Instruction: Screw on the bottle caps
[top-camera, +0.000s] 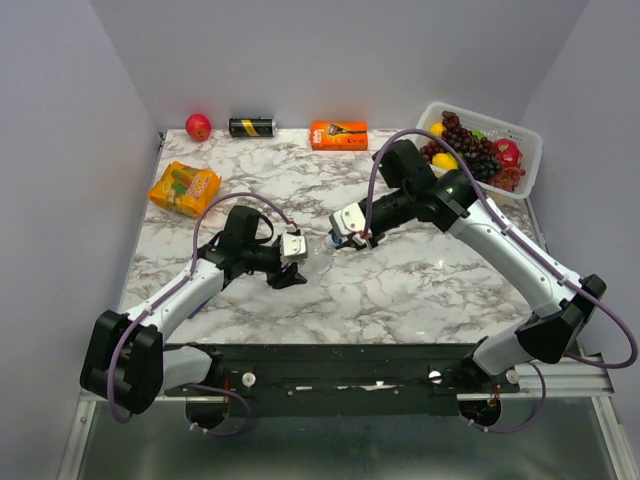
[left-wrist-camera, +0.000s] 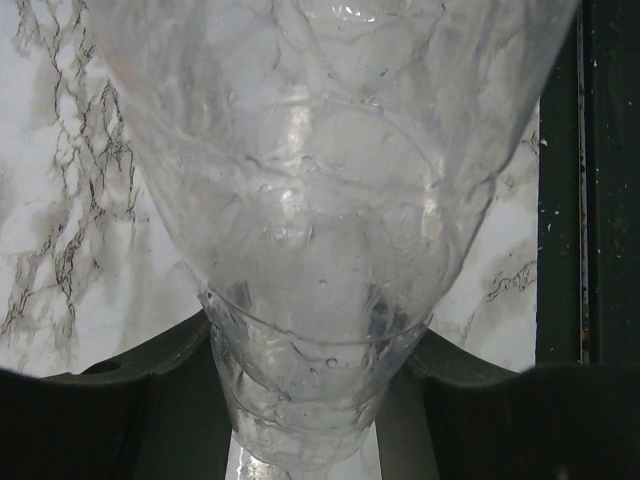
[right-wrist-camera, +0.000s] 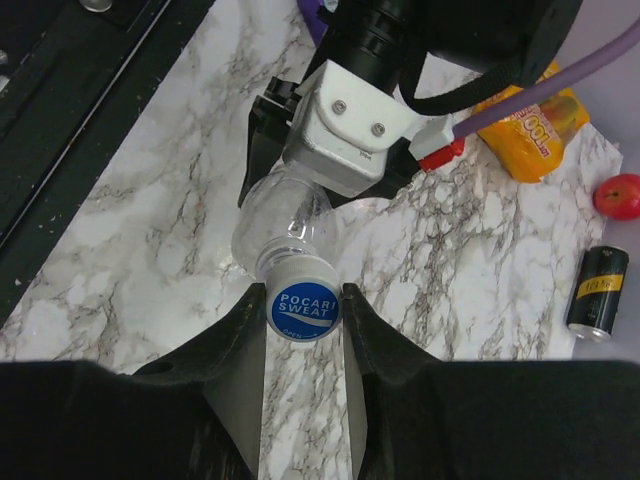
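Marble table (top-camera: 400, 290), bottle (right-wrist-camera: 285, 215) in left gripper (left-wrist-camera: 315, 390), blue cap (right-wrist-camera: 303, 312) in right gripper (right-wrist-camera: 304, 300)

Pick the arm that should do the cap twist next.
Right. The right gripper pinches the blue cap at the mouth of the bottle; the left gripper only clamps the bottle body, so it likely serves as anchor.

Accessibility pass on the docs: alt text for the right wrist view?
The right gripper pinches a blue round plastic cap marked POCARI SWEAT at the neck of a clear plastic bottle that the left gripper holds over the white marble table.
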